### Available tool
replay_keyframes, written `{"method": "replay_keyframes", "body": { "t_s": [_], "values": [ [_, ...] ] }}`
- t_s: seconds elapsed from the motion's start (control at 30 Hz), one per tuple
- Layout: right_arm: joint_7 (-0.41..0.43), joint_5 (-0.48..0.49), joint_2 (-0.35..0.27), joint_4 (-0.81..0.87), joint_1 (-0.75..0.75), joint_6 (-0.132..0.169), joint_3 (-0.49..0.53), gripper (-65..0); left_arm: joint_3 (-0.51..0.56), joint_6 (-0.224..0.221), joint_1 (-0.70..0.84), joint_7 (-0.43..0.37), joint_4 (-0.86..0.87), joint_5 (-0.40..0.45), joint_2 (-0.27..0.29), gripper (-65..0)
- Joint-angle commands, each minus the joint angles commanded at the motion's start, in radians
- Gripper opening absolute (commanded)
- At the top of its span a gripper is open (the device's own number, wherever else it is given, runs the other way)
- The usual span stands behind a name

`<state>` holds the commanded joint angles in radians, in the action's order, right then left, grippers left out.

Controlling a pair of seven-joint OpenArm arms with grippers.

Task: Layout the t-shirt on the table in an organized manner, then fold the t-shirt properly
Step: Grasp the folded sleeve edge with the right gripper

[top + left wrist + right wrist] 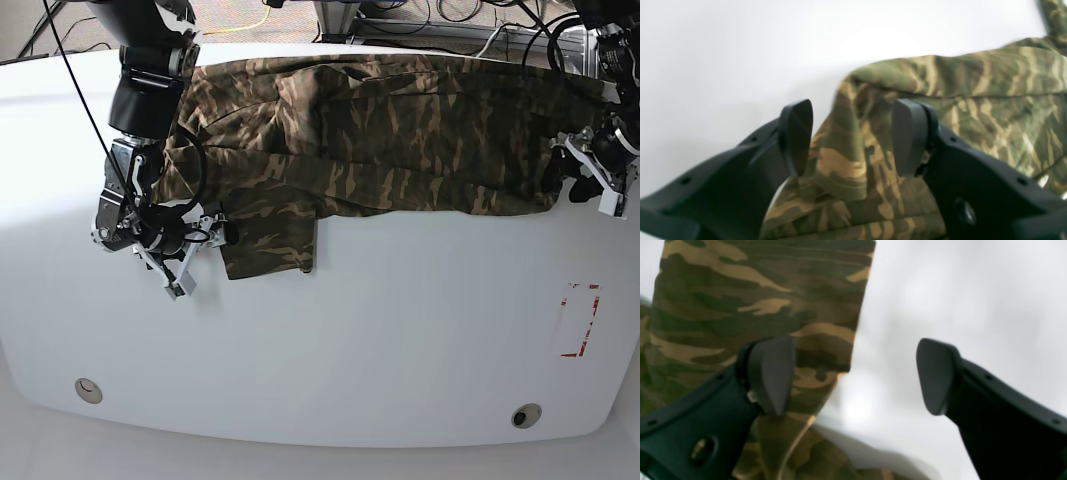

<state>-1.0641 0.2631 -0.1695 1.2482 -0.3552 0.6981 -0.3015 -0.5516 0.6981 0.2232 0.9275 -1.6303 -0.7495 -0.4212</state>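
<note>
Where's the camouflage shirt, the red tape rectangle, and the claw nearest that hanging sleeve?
t-shirt [400, 150], base view, middle of body.
red tape rectangle [579, 320], base view, its outline.
right gripper [205, 237], base view, between fingertips.

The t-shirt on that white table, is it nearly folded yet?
No. The t-shirt is spread across the table but wrinkled, one sleeve hanging forward. The left gripper and right gripper are both open at its opposite ends, gripping nothing. Smoothing and all folding remain.

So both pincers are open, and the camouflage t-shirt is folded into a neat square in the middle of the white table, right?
Not folded: the base view shows the camouflage cloth t-shirt spread wide along the white table's far side. Both the left pincer and the right pincer are open.
</note>
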Motion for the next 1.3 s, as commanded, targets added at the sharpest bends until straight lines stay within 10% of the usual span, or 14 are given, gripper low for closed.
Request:
{"method": "replay_keyframes", "body": {
  "t_s": [0.97,1.3],
  "values": [
    [0.002,0.002,-0.002,-0.002,-0.005,0.0,0.0,-10.3,0.087,0.0,-0.072,0.002,0.026,0.276,0.015,-30.0],
    [0.002,0.003,-0.005,0.0,-0.006,0.0,-0.002,-10.3,0.087,0.0,-0.115,0.002,0.15,0.276,0.015,-43.8]
  ]
}}
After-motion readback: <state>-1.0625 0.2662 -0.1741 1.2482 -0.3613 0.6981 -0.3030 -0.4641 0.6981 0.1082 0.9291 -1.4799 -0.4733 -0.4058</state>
